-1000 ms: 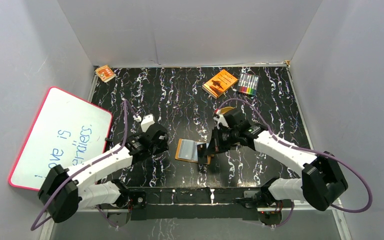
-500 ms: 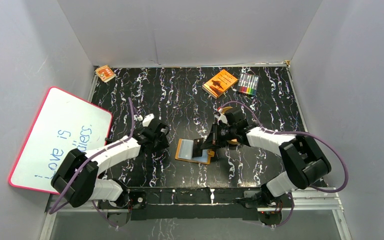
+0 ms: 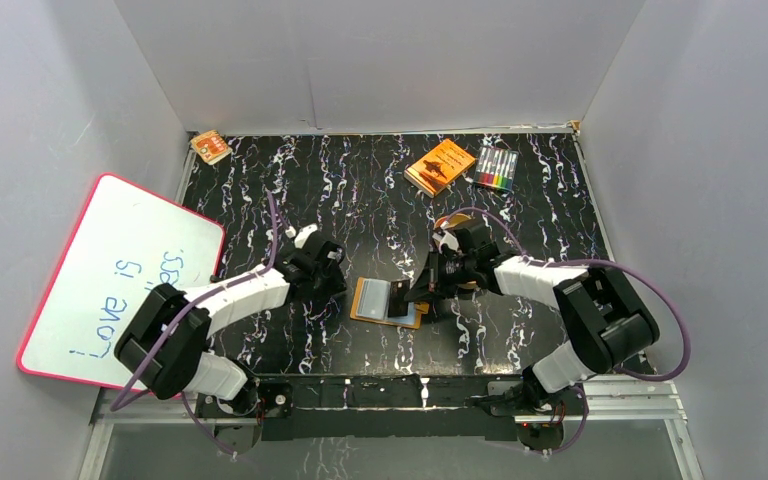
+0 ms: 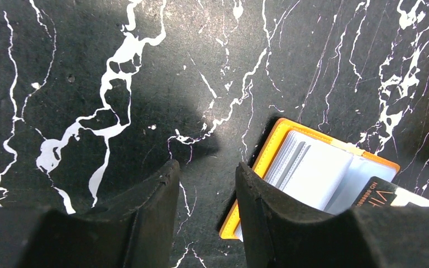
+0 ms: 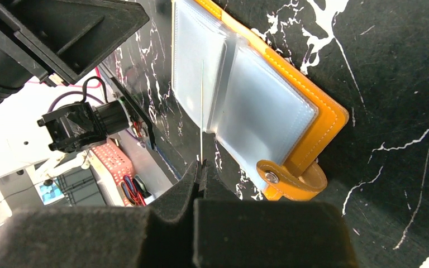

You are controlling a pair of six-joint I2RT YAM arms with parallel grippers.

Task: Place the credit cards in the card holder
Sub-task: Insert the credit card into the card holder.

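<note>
My right tool [image 5: 201, 167]: pinching a credit card [image 5: 202, 100], now carried edge-on over the open card holder [image 3: 372, 300]; insertion near. My left tool [image 4: 206, 170]: half-open, empty.

You have the card holder [image 3: 375, 300] lying open on the counter [image 3: 360, 200], near the middle of its near edge. The left tool [image 3: 335, 284] sits just beside its left edge. The right tool [image 3: 418, 293] is at its right edge, with a credit card [image 3: 397, 294] over the holder's right half. Toward the far edge, right of centre, lies a book [image 3: 440, 166], with a marker pack [image 3: 496, 169] just right of it. A small box [image 3: 210, 146] sits at the far left corner. A whiteboard [image 3: 120, 275] leans beyond the left edge.
</note>
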